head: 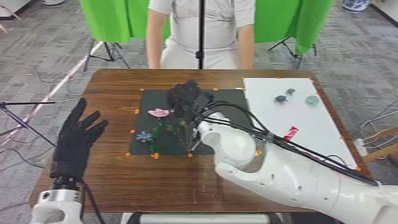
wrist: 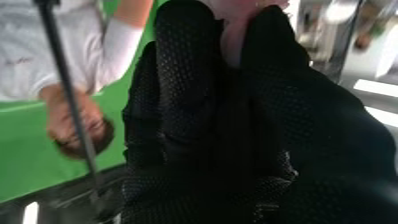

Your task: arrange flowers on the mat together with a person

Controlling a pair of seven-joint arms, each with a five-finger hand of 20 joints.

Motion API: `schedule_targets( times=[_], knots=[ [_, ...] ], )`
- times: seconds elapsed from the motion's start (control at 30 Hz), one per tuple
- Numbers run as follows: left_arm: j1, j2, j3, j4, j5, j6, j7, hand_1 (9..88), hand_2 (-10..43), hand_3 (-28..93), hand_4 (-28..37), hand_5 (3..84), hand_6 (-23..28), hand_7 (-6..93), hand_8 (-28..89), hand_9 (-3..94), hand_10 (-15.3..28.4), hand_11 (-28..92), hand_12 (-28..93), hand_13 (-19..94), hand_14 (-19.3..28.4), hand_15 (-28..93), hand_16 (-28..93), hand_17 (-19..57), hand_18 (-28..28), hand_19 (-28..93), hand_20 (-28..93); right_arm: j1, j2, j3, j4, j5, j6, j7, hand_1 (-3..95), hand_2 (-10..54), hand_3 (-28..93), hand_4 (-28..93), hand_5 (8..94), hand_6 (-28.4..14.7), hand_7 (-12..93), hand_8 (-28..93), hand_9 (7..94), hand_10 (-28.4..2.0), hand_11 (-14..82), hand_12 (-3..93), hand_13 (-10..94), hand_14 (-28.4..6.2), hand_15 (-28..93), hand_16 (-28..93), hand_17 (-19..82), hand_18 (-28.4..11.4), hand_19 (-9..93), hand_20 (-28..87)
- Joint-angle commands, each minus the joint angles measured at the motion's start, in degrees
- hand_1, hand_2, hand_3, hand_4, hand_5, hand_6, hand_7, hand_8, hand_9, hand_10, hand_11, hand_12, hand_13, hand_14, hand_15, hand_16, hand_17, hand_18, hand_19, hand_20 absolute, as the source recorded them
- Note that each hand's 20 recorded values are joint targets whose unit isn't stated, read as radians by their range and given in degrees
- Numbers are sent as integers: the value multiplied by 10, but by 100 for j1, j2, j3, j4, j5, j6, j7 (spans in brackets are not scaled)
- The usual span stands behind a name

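Wrist view: right hand (head: 186, 96) pinches pink piece (wrist: 233, 35) | head view: left hand (head: 71, 152) relaxed (beside mat (head: 233, 96))

A matt dark mat (head: 233, 96) lies on a brown wood surface (head: 120, 185) with a soft sheen, a smooth, paper-like white sheet (head: 271, 117) at 3 o'clock and green cloth (head: 107, 20) in folds at 11 and 1 o'clock. Matt black fabric covers the left robot hand (head: 71, 145) at 8 o'clock and the rough-textured right robot hand (head: 187, 97) at 12, below which runs a smooth, plastic-looking white arm (head: 293, 172).
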Motion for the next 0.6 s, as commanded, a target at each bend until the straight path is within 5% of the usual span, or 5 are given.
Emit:
schedule_targets(
  times=[0.03, 0.6],
  knots=[
    [-101, -37, 84, 92, 51, -121, -28, 226, 29, 769, -275, 237, -36, 131, -103, 289, 125, 108, 125, 244, 192, 244, -7, -97, 278, 491, -12, 90, -128, -243, 220, -40, -313, 116, 602, -91, 623, -272, 765, 51, 229, -6, 881, -53, 85, 356, 748, -10, 420, 313, 284, -109, 704, 267],
    [-146, -9, 101, 126, 60, -164, -127, 227, 29, 773, -271, 236, -34, 130, -103, 291, 126, 112, 123, 244, 193, 245, -8, -97, 277, 490, -9, 18, -203, -267, 175, -231, -1055, 251, 522, -95, 623, -280, 683, 55, 215, -44, 802, -67, 160, 303, 674, -43, 509, 238, 238, -136, 662, 340]
  ],
)
